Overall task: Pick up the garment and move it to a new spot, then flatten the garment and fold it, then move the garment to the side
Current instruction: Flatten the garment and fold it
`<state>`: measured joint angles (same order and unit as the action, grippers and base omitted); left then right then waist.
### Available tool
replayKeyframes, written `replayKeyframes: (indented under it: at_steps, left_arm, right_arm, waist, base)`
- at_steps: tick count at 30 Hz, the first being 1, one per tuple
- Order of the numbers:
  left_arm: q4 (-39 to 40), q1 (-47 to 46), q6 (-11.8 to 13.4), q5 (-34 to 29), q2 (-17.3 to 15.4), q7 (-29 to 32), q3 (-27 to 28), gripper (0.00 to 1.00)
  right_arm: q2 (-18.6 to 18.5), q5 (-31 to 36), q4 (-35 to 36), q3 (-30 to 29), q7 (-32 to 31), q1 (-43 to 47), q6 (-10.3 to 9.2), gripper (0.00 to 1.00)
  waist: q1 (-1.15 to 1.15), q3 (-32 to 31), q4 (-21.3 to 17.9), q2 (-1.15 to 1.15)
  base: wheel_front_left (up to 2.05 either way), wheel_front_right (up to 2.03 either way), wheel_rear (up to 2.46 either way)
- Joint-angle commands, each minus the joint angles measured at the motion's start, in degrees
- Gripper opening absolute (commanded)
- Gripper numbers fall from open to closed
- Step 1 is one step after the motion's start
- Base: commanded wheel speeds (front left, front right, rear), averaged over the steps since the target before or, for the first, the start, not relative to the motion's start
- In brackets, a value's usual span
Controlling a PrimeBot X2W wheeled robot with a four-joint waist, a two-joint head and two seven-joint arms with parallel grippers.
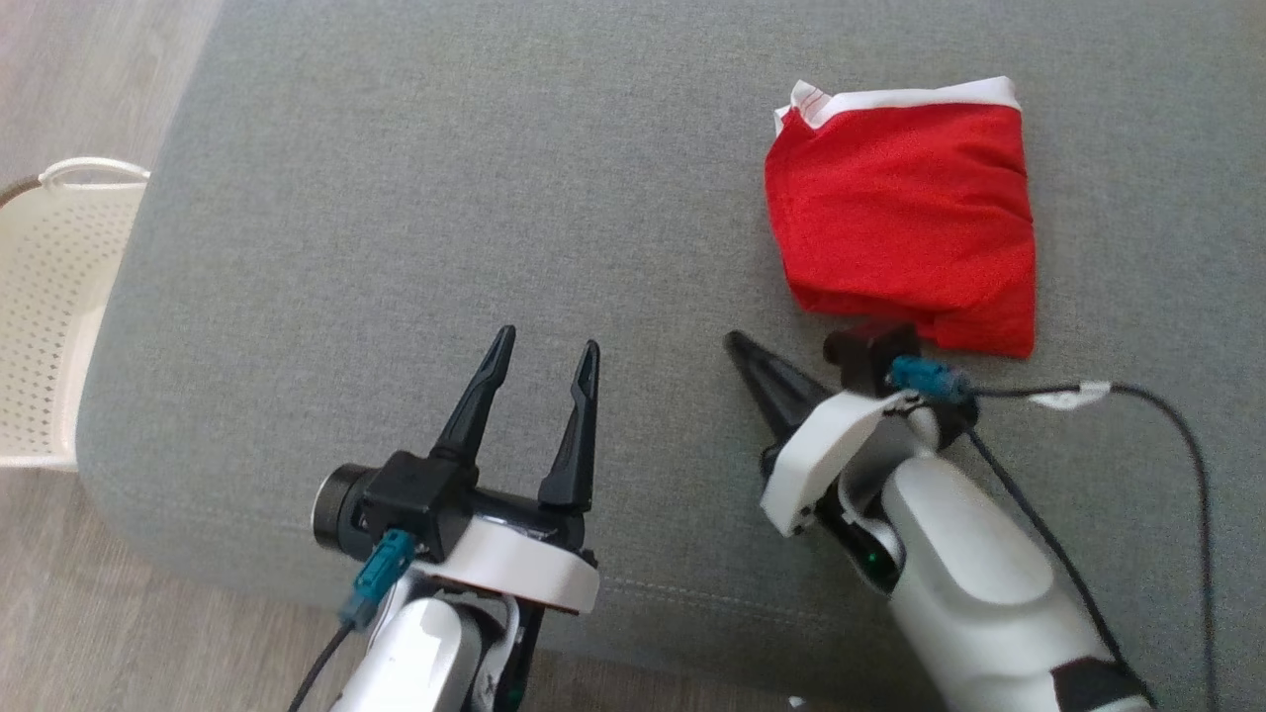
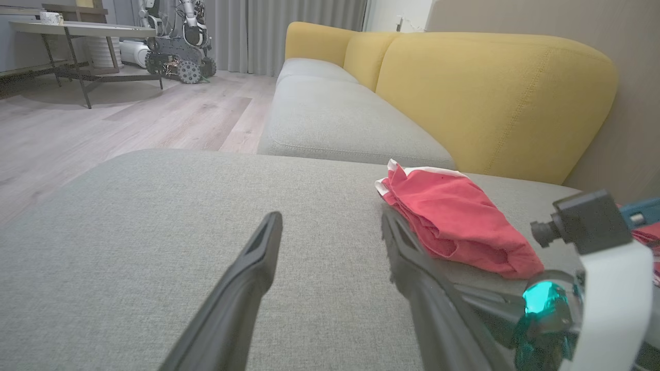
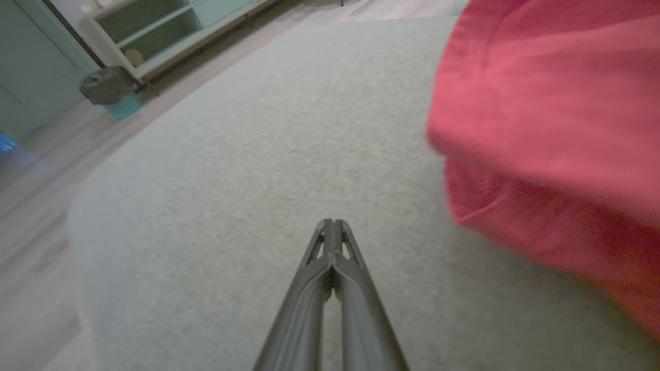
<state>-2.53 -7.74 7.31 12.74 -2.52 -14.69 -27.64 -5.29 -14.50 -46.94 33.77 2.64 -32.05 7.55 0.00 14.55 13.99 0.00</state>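
**Garment folded and lying off to the right; both grippers empty**

The right gripper [image 1: 754, 364] has its two fingers pressed flat together with nothing between them; in its own wrist view the fingers meet only toward their tips over bare fabric [image 3: 332, 234]. It sits low over the grey seat cushion [image 1: 396, 198], its tip aimed up and to the left in the head view, away from the cloth, while the wrist block behind it is just beside the garment's near edge. The left gripper [image 1: 544, 351] stands with its fingers spread wide and holds nothing either, hovering over open cushion well apart from the cloth.

The red garment [image 1: 900, 218] lies on the right part of the cushion as a compact, roughly square bundle, a white band showing along its far edge. From the left wrist view it reads as several stacked layers [image 2: 454, 216], somewhat puffy, with the yellow backrest [image 2: 495, 98] behind it. A white perforated basket [image 1: 49, 297] stands on the floor at the cushion's left edge.

Judging by this layout, the fold looks made and the bundle already rests to one side, so the task appears at or near its end. Whether this is its final spot cannot be told; at most a last nudge sideways and clearing the arms would remain.
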Motion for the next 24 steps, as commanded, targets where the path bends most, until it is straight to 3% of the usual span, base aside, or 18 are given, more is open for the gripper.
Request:
replayKeyframes:
  at_steps: [1, 8, 14, 24]
  left_arm:
    - [1.80, -1.85, 0.25, 0.00, -0.36, -0.30, 1.60, 1.00]
    - [2.62, -2.19, 0.22, 0.20, -0.36, -0.30, 0.48, 1.00]
    - [2.33, -2.77, 0.41, 1.43, -0.36, -0.30, -1.03, 1.00]
    - [1.31, -3.55, 0.91, 1.98, -0.36, -0.30, -2.90, 1.00]
  right_arm:
    - [1.85, -3.21, 3.69, 1.68, 0.90, 0.04, -0.06, 0.00]
    - [-0.87, -3.01, 4.69, -8.25, 4.37, -8.83, -0.06, 0.00]
    - [-1.57, 4.68, -5.48, -17.30, -0.09, -15.89, -0.06, 0.00]
    - [1.52, 13.17, -19.08, -23.30, -0.90, -22.33, -0.06, 0.00]
  waist:
    - [0.00, 0.10, -0.14, 0.00]
    - [0.00, 0.47, 0.85, 0.00]
    - [0.00, 1.22, 3.60, 0.00]
    - [0.00, 1.53, 6.67, 0.00]
  base:
    - [0.00, 0.00, 0.00]
    - [0.00, 0.00, 0.00]
    - [0.00, 0.00, 0.00]
    - [0.00, 0.00, 0.00]
